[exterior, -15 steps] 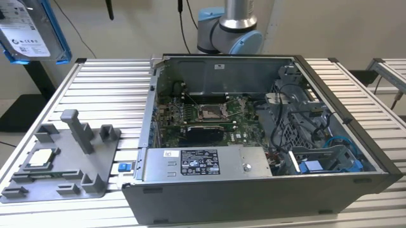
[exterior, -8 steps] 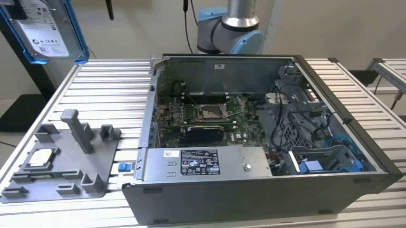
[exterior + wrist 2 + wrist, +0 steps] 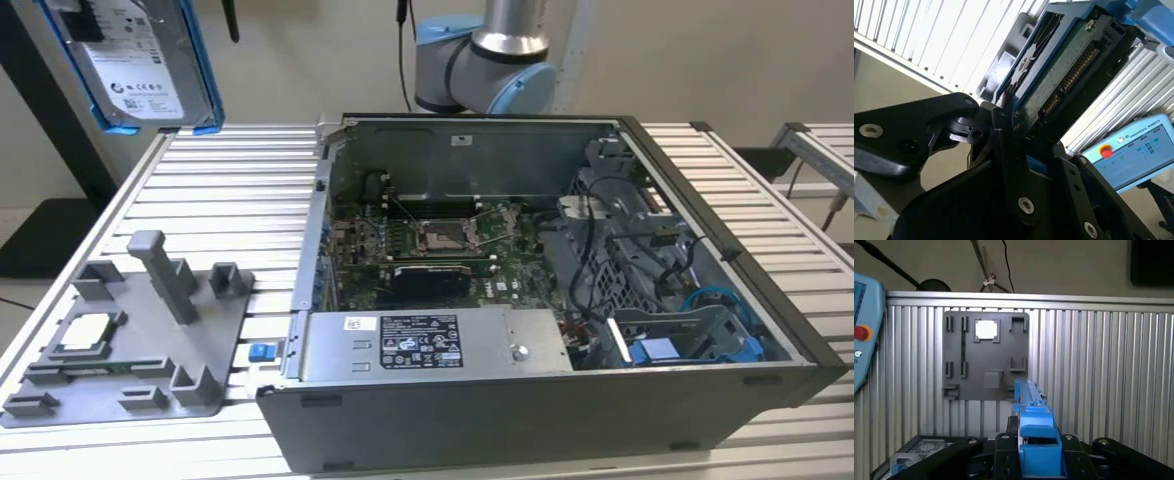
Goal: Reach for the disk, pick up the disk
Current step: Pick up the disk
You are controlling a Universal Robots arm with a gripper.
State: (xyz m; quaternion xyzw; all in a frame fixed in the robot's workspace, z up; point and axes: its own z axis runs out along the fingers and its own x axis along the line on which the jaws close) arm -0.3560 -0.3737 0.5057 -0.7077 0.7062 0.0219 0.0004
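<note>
The end effector (image 3: 1036, 444) clamps the disk (image 3: 1030, 402), with the grey fixture plate (image 3: 986, 357) beyond.

white printed label (image 3: 123, 82) sitting on flat silver-grey disk (image 3: 140, 55) in blue carrier bracket, print too small for reading. dark label (image 3: 418, 343), small white sticker (image 3: 359, 323) showing on grey metal power supply box (image 3: 534, 345), unreadable. white lettering (image 3: 1141, 131) running along light-blue pendant (image 3: 1136, 150).

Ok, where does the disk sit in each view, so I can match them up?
Exterior view: the disk hangs at the exterior view's upper left, above the ribbed table.
Second wrist view: the disk shows its green circuit-board side, clamped in the gripper.
First wrist view: the disk is edge-on, blue carrier facing the camera.
Shared landmark: the ribbed table lies behind it in both wrist views.
</note>
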